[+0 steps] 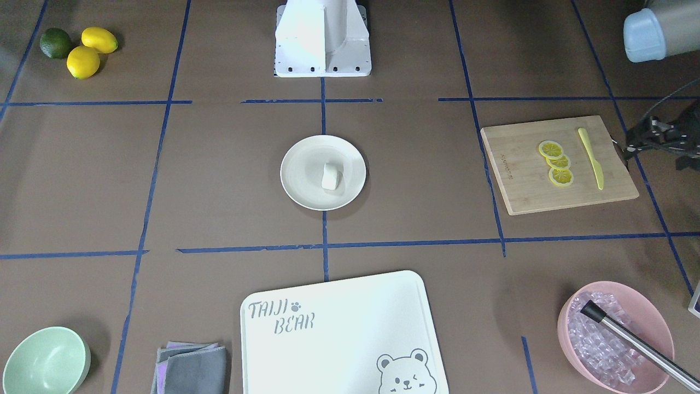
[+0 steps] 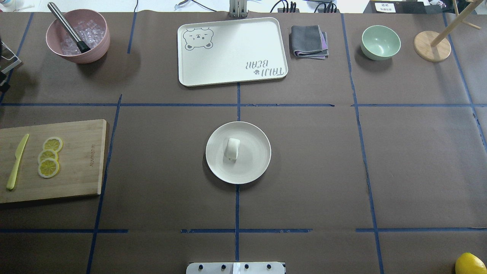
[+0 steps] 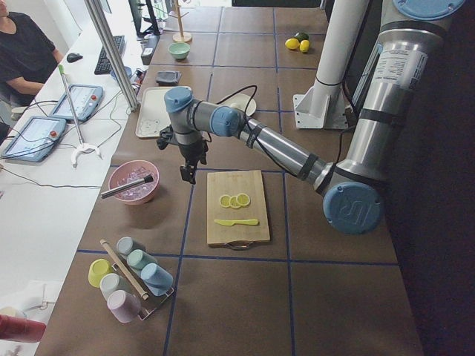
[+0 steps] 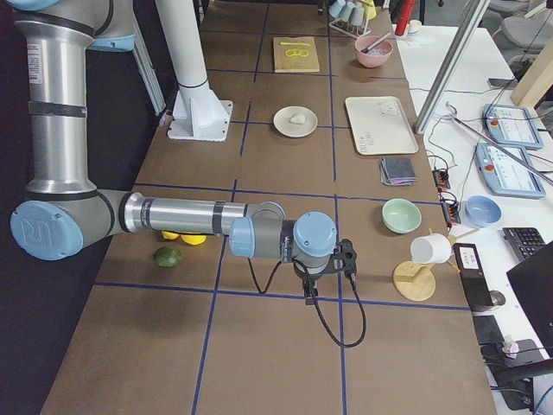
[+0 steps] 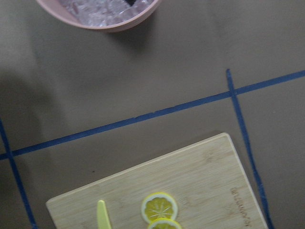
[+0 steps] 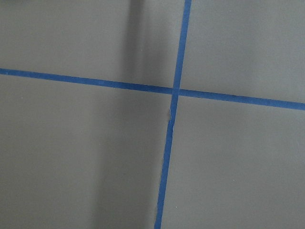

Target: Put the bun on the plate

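Bun [image 2: 232,148] lies inside the plate [image 2: 255,167], a little off centre, with bare plate all round it; the plate sits at the middle of the desk [image 2: 159,160]. At the far left corner a pink bowl [image 2: 99,48] is filled with clear ice cubes [image 2: 88,29], and a metal rod with a black tip [image 2: 68,27] leans in it, its handle over the rim. A mint-green bowl [image 2: 380,53] stands by the far edge towards the right end. On the wooden board [image 2: 83,160] at the left edge lie three overlapping lemon slices [image 2: 48,156] and a yellow knife [image 2: 17,161].

The left claw [image 3: 187,178] hangs over the desk between the pink bowl and the board. The right claw [image 4: 309,296] hangs over bare desk near the right end. Both claws' fingers are apart.
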